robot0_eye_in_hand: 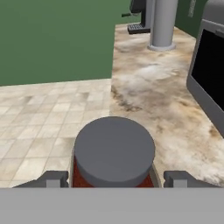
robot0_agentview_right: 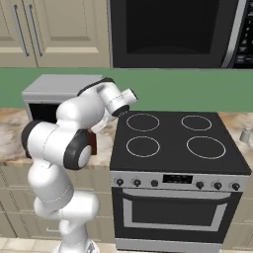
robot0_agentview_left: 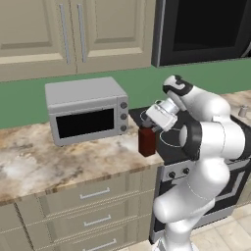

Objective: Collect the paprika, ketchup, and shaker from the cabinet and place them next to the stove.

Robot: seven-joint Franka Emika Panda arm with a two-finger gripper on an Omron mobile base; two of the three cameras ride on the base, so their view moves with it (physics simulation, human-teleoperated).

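The paprika (robot0_agentview_left: 146,141), a squat dark red jar with a grey lid (robot0_eye_in_hand: 114,151), is upright at the counter's surface just left of the stove (robot0_agentview_right: 173,136). My gripper (robot0_agentview_left: 150,128) reaches it at a slant from the stove's side. In the hand view the two fingertips (robot0_eye_in_hand: 54,178) flank the jar's sides with a gap, not shut on it. I cannot tell whether the jar's base rests on the counter. The shaker (robot0_agentview_right: 245,134), a tiny pale grey cylinder, stands on the counter to the right of the stove (robot0_agentview_left: 166,142). The ketchup is out of view.
A grey toaster oven (robot0_agentview_left: 86,110) stands on the marble counter (robot0_agentview_left: 59,162) left of the jar. A black microwave (robot0_agentview_right: 173,32) hangs above the stove. In the hand view a grey post (robot0_eye_in_hand: 162,24) stands at the counter's far end, with tiled floor (robot0_eye_in_hand: 48,118) beyond its edge.
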